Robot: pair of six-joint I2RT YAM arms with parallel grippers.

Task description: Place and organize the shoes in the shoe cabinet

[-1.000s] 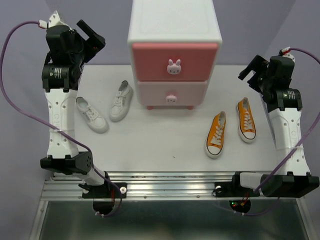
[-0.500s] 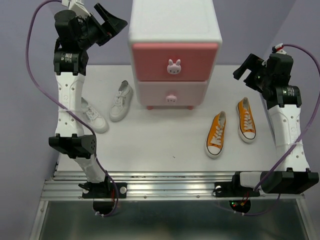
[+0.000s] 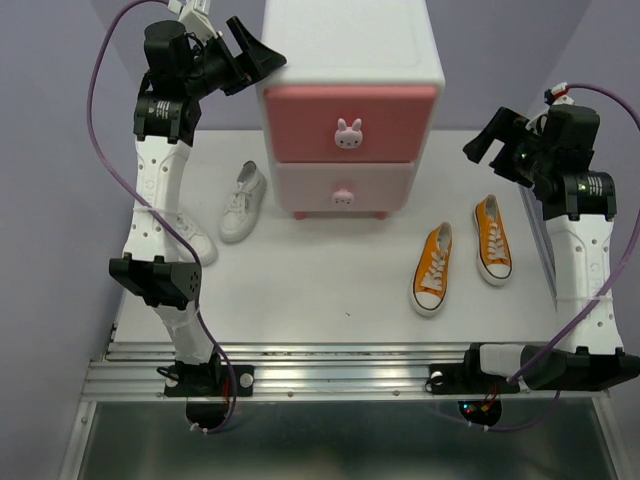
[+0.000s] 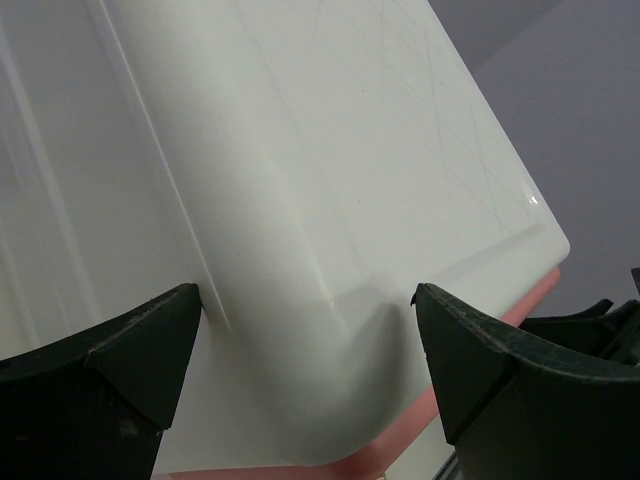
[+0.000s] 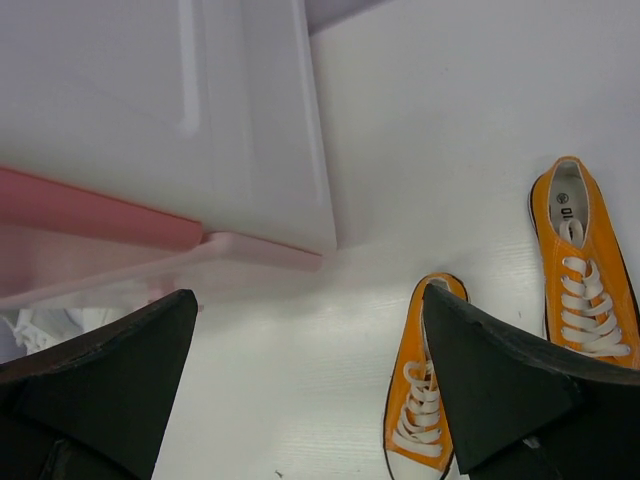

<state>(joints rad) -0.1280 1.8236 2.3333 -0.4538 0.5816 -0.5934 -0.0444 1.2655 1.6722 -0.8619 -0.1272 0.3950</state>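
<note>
The left arm has just lifted and swung in from the far left. Its left fingers (image 3: pixel 258 56) now stand spread wide at the upper left corner of the shoe cabinet (image 3: pixel 350 50). From the wrist, that rounded white corner sits between the two dark tips, close by, though I cannot tell whether they touch it. The right arm has only shuffled slightly inward. The right fingers (image 3: pixel 492 142) hang wide apart and empty in the air off the cabinet's right side, looking down on the orange pair.

None of the shoes has budged. The upper drawer (image 3: pixel 350 108) and the lower drawer (image 3: pixel 345 183) are both shut, their bunny knobs (image 3: pixel 348 133) facing the arms. To my eye the sorting has not begun, and the left arm is going to the cabinet first, perhaps to steady it or to work toward a drawer.

One white shoe (image 3: pixel 243 202) lies just left of the cabinet's foot. Its mate (image 3: pixel 196 246) is half hidden behind the left arm. The two orange shoes (image 3: pixel 433 268) (image 3: pixel 492 238) lie side by side to the right, near each other but apart, toes toward the arms.

The desk (image 3: pixel 320 300) is plain white and matte, with a ribbed metal rail (image 3: pixel 330 365) along its near edge where the arms are bolted. Purple walls (image 3: pixel 50 120) close in behind and at the sides, and a purple cable (image 3: pixel 100 80) loops off each arm.
</note>
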